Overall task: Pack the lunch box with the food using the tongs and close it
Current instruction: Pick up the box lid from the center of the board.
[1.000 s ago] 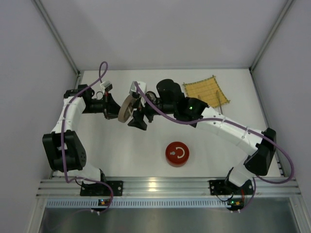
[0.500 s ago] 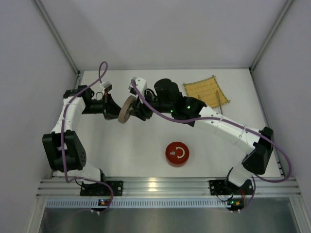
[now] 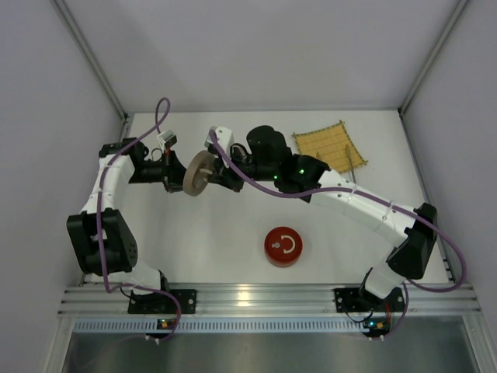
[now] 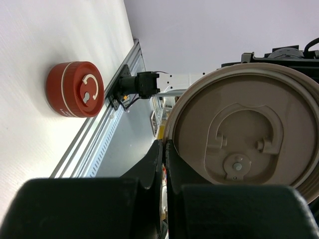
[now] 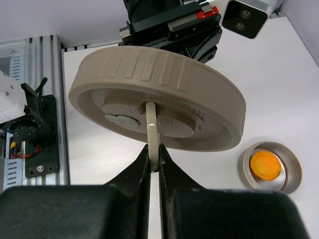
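Between the two pincers: beige lid (image 3: 198,172), held up off the table (image 3: 233,225), tipped on edge.
Left pincer (image 4: 164,149): narrow, clamped on the lid's rim.
Right pincer (image 5: 154,160): narrow, pinching the lid's thin loop handle (image 5: 152,124).
Orange food (image 5: 264,165): in a small steel bowl (image 5: 295,174) on the table, lower right of the Right pincer in its wrist view, apart from it.
Tongs (image 3: 352,166): on the bamboo mat (image 3: 326,144), well apart to the right of the Right pincer.
Red round tub (image 3: 284,245): on the table, near side of both pincers, well apart.
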